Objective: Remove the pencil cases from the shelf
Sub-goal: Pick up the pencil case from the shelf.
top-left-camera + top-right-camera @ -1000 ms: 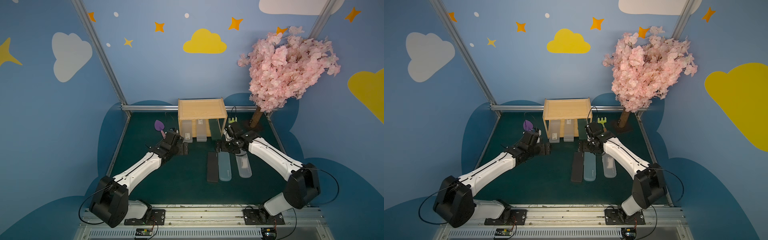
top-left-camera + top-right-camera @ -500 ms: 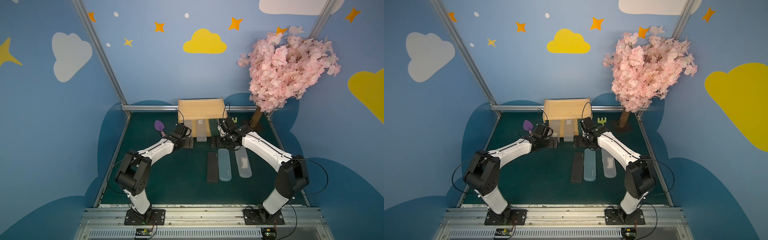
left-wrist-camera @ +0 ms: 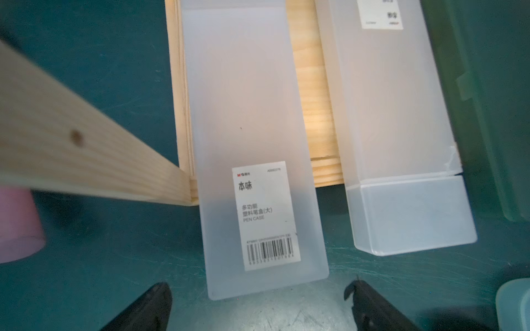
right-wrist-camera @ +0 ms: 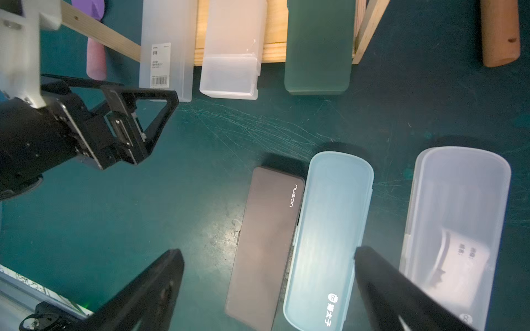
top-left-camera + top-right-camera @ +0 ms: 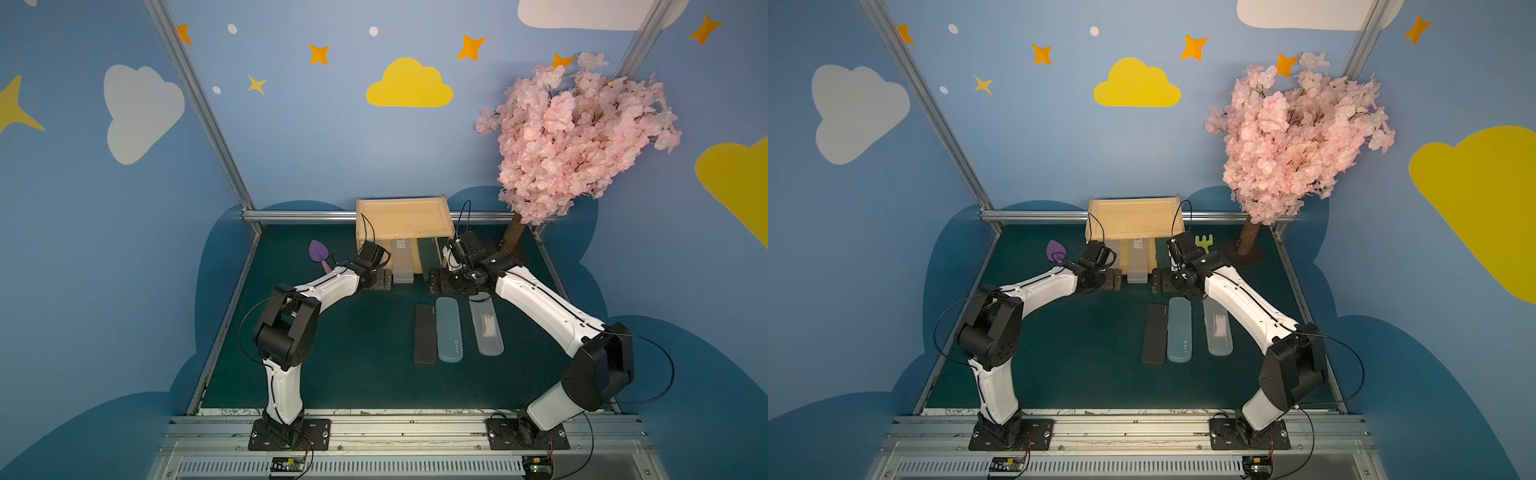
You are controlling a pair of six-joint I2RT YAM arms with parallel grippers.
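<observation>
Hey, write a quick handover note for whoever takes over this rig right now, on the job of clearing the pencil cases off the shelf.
Left end effector: open, empty, just short of the sticking-out end of the barcode frosted case.
Right end effector: open, empty, hanging over the black case and teal case.
Done: black case, teal case and clear case lie side by side on the mat in front of the shelf.
Left: three on the shelf's lower tier, ends poking out: barcode frosted case, second frosted case, green case.
</observation>
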